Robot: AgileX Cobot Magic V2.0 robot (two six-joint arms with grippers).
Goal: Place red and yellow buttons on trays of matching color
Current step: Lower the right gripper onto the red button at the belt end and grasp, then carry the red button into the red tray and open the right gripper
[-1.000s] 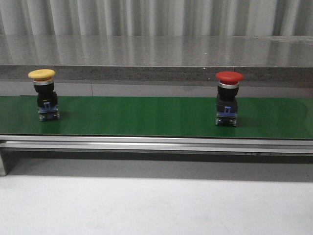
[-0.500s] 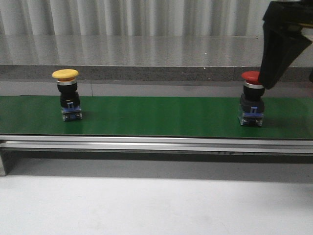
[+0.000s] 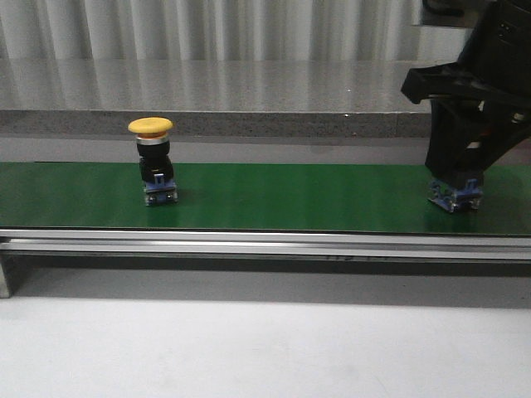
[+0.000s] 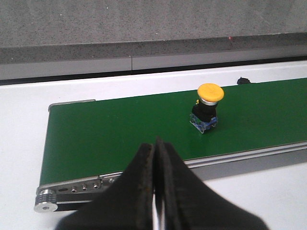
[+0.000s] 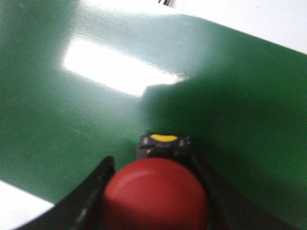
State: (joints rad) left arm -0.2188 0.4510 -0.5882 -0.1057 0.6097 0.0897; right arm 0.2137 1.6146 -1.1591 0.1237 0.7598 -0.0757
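We see our left gripper [image 4: 156,191] with its two black fingers pressed together, holding nothing; beyond its tips lies the green conveyor belt [image 4: 120,129], and farther out on that belt stands the yellow mushroom-head push button [image 4: 207,106], upright and well apart from the fingertips. Our right gripper [image 5: 153,191] reaches down over the red mushroom-head push button [image 5: 154,194], one black finger on each side of its round cap; whether they touch it we cannot tell. From the front, this gripper [image 3: 455,170] hides the red cap, leaving only the button's blue-grey base showing on the belt
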